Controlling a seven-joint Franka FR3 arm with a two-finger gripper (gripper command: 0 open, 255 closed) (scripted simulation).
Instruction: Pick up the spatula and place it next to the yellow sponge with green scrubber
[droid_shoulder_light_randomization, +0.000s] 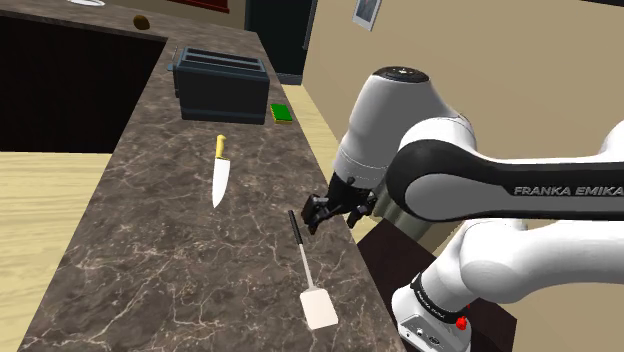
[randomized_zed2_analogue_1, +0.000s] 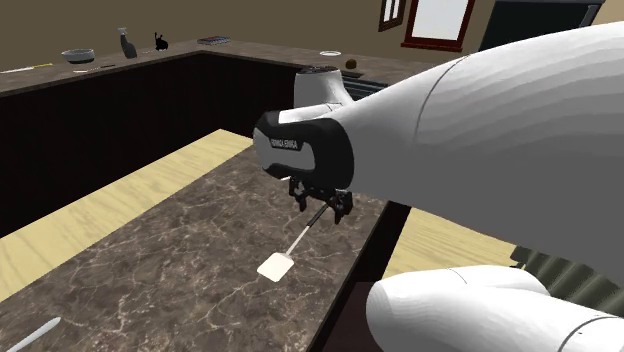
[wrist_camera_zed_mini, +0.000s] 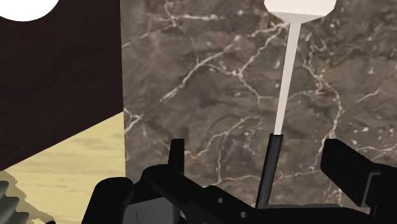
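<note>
The spatula (droid_shoulder_light_randomization: 309, 272) lies flat on the marble counter (droid_shoulder_light_randomization: 180, 230), close to the edge by the robot. The gripper (droid_shoulder_light_randomization: 320, 212) hangs over its thin black handle, fingers (wrist_camera_zed_mini: 177, 156) wide apart, one on each side, not touching. If they close too high, they may miss it. A bump could push it off the edge. The sponge (droid_shoulder_light_randomization: 283, 113) is far off, beside the toaster (droid_shoulder_light_randomization: 222, 85).

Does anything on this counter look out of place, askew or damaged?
Nothing stands out. The spatula lies flat and whole on the marble counter, and the open tool straddles its black handle without touching it. The knife lies flat, and the toaster stands upright with the green sponge beside it.
</note>
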